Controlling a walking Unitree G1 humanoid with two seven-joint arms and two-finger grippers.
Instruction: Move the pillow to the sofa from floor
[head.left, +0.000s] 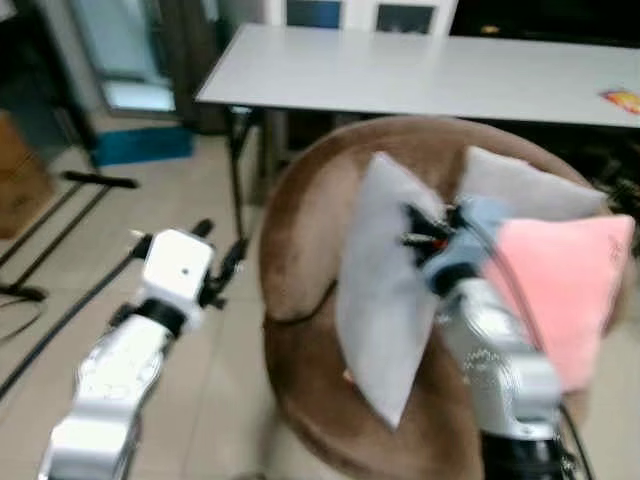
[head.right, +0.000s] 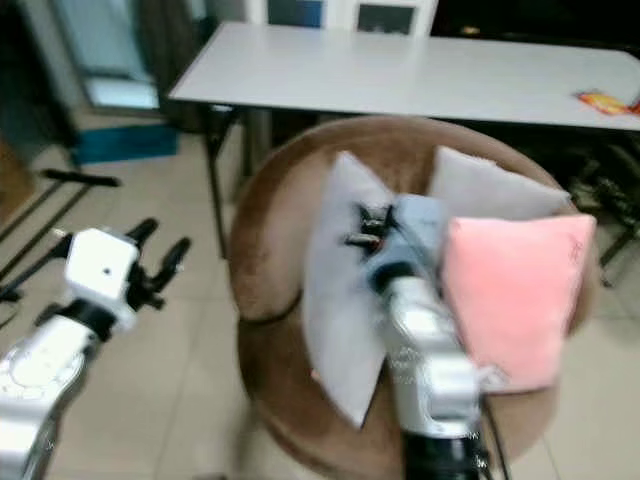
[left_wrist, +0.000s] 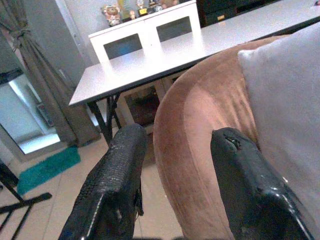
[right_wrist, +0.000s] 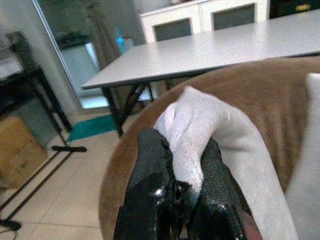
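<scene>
A light grey pillow (head.left: 385, 290) stands on edge in the round brown sofa chair (head.left: 295, 230), leaning against its back. My right gripper (right_wrist: 182, 197) is shut on the pillow's upper corner (right_wrist: 192, 125), the cloth bunched between the two black fingers. The right arm (head.left: 490, 345) reaches over the seat from the front. My left gripper (left_wrist: 175, 185) is open and holds nothing. It hovers to the left of the sofa, above the tiled floor, with its fingers pointing at the sofa's outer side.
A pink pillow (head.left: 565, 290) and another grey pillow (head.left: 525, 185) rest in the sofa on the right. A long white table (head.left: 430, 70) stands right behind the sofa. Black stand legs (head.left: 70, 230) and cables lie on the floor at left.
</scene>
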